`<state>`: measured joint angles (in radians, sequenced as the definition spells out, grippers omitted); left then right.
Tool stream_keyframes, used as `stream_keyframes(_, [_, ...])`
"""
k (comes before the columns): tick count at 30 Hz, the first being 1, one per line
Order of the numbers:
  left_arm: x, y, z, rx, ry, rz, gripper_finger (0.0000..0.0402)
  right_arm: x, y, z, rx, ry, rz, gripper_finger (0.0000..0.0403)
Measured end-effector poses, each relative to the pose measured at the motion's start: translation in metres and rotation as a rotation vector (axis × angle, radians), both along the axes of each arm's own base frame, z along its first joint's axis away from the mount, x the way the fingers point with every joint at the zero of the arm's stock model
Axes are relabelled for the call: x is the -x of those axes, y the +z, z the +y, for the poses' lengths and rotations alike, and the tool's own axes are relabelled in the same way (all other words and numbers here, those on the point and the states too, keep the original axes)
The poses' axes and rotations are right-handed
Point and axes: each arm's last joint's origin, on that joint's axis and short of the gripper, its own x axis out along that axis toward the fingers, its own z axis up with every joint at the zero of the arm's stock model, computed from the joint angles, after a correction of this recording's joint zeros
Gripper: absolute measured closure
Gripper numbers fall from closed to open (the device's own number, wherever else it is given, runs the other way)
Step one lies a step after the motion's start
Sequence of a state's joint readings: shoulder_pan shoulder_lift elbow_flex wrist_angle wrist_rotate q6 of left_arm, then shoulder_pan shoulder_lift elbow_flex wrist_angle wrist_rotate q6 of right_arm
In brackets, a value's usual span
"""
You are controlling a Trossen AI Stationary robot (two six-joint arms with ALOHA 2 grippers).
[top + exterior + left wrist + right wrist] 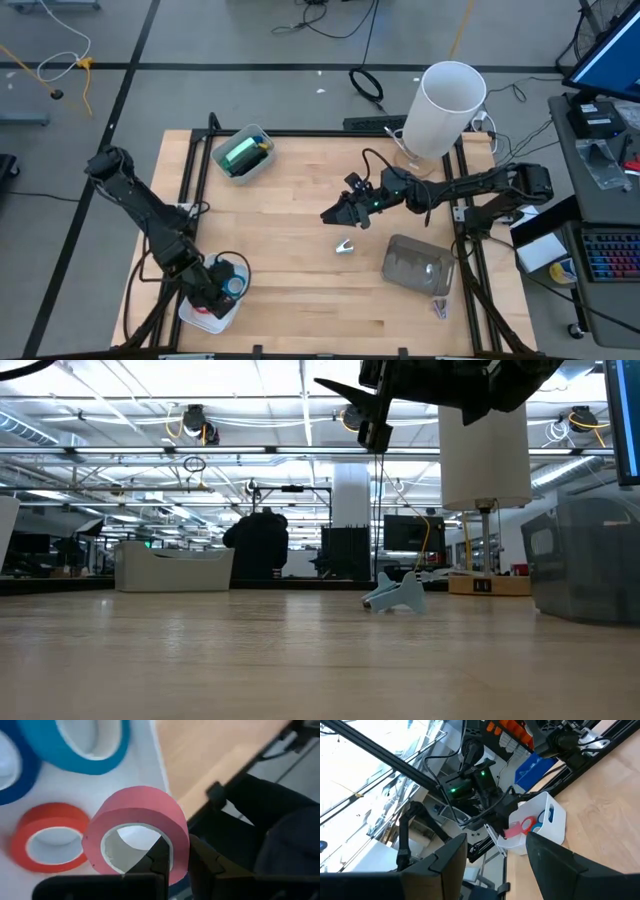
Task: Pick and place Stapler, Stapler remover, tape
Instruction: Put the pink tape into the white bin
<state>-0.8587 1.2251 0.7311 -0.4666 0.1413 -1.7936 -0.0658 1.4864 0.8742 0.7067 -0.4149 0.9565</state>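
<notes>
My left gripper (pixel 222 291) hangs over a white tray (pixel 196 314) at the table's near left corner, shut on a pink-red tape roll (pixel 137 815). Two blue rolls (pixel 85 742) and a red roll (pixel 50 837) lie flat on the tray's floor. The pale blue staple remover (pixel 344 246) rests on the bare wood at mid table. Just beyond it, my right gripper (pixel 328 214) hovers open and level, holding nothing. A green object (pixel 243 152), seemingly the stapler, lies in a small bin at the far left. My left gripper pinches the pink-red roll's ring wall (pixel 177 837), one finger (pixel 159 860) inside the core and the other (pixel 200 862) outside. The fingers slant down from above. The roll is held roughly flat, tilted, over the tray; whether it touches the tray's floor I cannot tell.
A clear lidded bin (pixel 420 265) sits at the near right of the table. A tall white cylinder (pixel 447 105) stands at the far right corner. The black table frame (pixel 235 795) runs close beside the tray. Open wood lies between the tray and the staple remover.
</notes>
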Motion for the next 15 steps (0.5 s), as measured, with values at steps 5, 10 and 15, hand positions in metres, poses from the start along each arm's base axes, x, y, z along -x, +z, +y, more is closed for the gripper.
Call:
stream_keyframes(5, [0.001,-0.006,-0.003,-0.018,0.015,0.036,0.0363,0.000,0.000,0.000,0.002,0.000,-0.001,0.0208])
stream_keyframes(10, [-0.003,-0.015,-0.009,-0.033,-0.005,0.047,0.0363,0.000,0.000,0.000,0.003,-0.001,-0.001,0.0207])
stream_keyframes(15, [-0.005,-0.029,-0.013,-0.075,-0.009,0.094,0.0363,0.000,0.000,0.000,0.003,0.000,-0.001,0.0210])
